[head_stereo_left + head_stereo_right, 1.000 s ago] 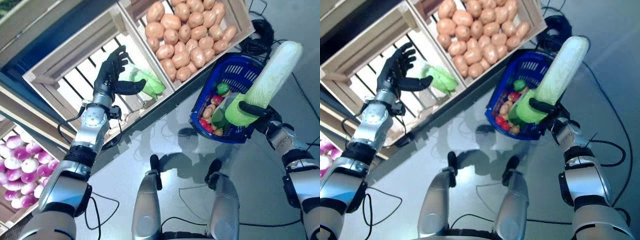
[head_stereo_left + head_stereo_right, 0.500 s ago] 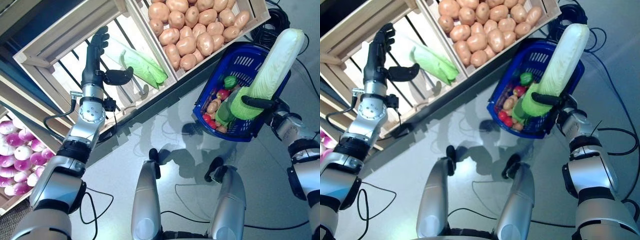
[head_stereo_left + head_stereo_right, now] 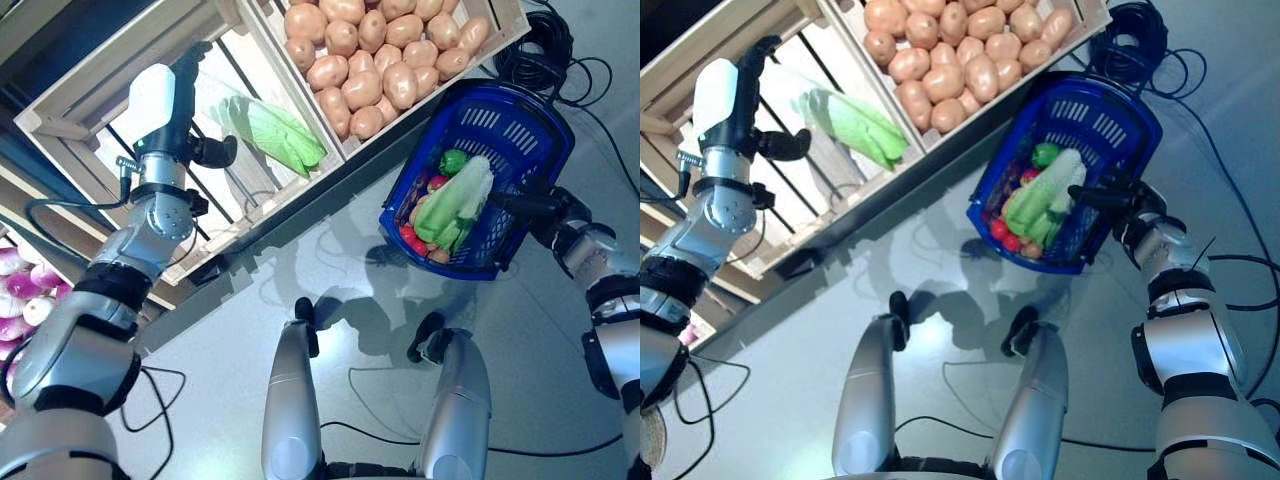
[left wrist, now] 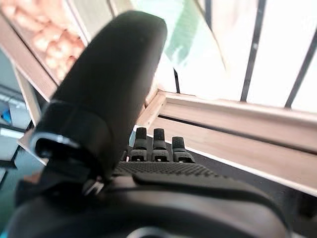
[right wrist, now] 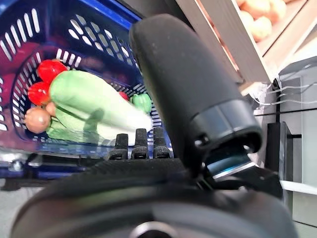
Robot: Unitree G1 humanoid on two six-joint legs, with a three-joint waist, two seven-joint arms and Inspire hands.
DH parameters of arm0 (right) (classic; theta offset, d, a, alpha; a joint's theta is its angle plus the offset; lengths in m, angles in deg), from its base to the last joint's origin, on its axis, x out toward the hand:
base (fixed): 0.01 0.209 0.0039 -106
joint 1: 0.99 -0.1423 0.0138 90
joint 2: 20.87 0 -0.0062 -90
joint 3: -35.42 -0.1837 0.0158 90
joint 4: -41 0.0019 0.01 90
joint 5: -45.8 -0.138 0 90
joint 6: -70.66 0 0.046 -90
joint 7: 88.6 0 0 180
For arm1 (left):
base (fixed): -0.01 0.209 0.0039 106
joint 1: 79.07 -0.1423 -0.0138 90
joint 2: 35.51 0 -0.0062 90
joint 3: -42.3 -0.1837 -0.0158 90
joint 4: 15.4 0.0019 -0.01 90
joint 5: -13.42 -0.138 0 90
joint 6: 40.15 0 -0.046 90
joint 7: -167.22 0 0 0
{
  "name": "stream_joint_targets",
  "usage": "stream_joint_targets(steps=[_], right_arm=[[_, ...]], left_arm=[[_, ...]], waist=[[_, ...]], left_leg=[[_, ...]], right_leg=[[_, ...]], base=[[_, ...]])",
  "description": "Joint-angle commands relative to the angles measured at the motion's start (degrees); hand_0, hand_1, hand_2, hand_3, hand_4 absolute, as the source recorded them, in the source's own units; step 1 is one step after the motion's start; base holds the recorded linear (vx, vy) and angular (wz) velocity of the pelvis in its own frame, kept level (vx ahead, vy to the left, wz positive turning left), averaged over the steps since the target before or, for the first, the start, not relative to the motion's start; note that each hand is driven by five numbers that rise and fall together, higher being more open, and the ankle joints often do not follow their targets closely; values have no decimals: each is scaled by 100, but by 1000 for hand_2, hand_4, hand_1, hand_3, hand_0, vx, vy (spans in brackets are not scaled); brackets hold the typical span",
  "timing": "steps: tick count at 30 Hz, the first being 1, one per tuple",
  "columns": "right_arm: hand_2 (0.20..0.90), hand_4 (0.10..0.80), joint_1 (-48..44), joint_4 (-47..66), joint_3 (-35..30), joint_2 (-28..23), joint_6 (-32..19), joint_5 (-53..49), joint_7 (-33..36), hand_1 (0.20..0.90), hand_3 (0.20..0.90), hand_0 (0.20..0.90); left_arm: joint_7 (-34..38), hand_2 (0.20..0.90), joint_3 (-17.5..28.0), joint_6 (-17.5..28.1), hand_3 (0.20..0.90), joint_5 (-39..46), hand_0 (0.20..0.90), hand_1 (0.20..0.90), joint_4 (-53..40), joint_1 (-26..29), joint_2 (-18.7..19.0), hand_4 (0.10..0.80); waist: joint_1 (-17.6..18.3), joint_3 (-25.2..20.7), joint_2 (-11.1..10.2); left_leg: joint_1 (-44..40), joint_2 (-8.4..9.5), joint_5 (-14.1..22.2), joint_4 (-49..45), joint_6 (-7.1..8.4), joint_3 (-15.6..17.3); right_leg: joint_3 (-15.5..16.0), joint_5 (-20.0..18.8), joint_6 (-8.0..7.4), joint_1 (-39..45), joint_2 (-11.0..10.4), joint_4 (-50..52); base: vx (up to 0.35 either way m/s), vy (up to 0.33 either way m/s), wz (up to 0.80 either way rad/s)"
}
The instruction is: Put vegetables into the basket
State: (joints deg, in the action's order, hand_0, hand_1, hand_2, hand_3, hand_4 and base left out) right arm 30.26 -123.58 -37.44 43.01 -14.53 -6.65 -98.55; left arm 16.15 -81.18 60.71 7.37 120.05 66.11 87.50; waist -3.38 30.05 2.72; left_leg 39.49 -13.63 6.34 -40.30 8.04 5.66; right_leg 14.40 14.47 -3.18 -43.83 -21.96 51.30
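Observation:
The blue basket [image 3: 520, 115] stands on the floor by the stand. A long pale-green cabbage [image 3: 455, 200] lies in it on top of red tomatoes [image 5: 49, 69], a green pepper [image 3: 452, 160] and a brown round vegetable [image 5: 37, 119]. My right hand [image 3: 530, 207] is open with straight fingers at the basket's right rim and holds nothing. My left hand [image 3: 165, 110] is open inside the slatted wooden crate [image 3: 120, 75], just left of a long green cabbage [image 3: 275, 135] and not touching it. That cabbage also shows in the left wrist view [image 4: 183, 29].
The wooden stand's crates run along the far side, with a second crate [image 3: 500, 35] right behind the basket. Grey floor [image 3: 330, 260] lies between the stand and me.
My right hand has let go of the long cabbage, which stood upright in it and now lies in the basket. My left hand has turned and shifted left in the crate. The camera has shifted.

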Motion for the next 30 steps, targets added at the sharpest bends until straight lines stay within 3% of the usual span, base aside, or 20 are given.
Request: stream_joint_targets(steps=[1,8,12,20,24,30], right_arm=[[900,800,-497,2,66,-639,-166,-351,67,900,900,900],[900,800,-401,132,160,-755,-276,-651,-282,900,900,900],[900,800,-367,258,190,-787,-352,-893,-374,900,900,900],[900,800,-188,507,202,-795,-427,-1021,-429,900,900,900],[900,800,-84,587,180,-836,-441,-1217,-494,900,900,900],[900,800,-89,722,215,-892,-402,-1490,-415,900,900,900]], left_arm=[[470,900,217,-77,900,-308,900,900,16,895,559,800],[191,900,-712,-655,900,-1537,900,900,331,1267,872,800],[-70,900,-1187,-1045,900,-1639,900,900,414,1548,897,800],[-150,900,-1724,-1499,900,-1667,900,900,584,1972,767,800],[-38,900,-1959,-1768,900,-2090,900,900,873,2221,658,800],[-556,900,-2367,-2184,900,-2330,900,900,1138,2521,586,800]], waist=[[99,-26,229],[240,-26,271],[307,-26,270],[423,-26,184],[456,-26,65],[525,-26,-31]], left_leg=[[-379,-229,259,245,150,235],[-335,-302,236,306,205,342],[-50,-360,288,171,227,349],[573,-463,400,-147,254,304],[1021,-514,473,-382,246,257],[1496,-552,534,-625,228,204]], right_leg=[[-354,57,-286,423,-8,-129],[-448,-27,-279,323,12,-264],[-538,-55,-289,37,7,-217],[-644,-168,-347,-578,-4,-128],[-597,-283,-397,-962,-34,-92],[-582,-366,-417,-1387,-33,9]], base=[[9,67,-1],[10,90,-8],[-10,98,-8],[-13,103,-12],[-11,44,-3],[-7,34,-2]])
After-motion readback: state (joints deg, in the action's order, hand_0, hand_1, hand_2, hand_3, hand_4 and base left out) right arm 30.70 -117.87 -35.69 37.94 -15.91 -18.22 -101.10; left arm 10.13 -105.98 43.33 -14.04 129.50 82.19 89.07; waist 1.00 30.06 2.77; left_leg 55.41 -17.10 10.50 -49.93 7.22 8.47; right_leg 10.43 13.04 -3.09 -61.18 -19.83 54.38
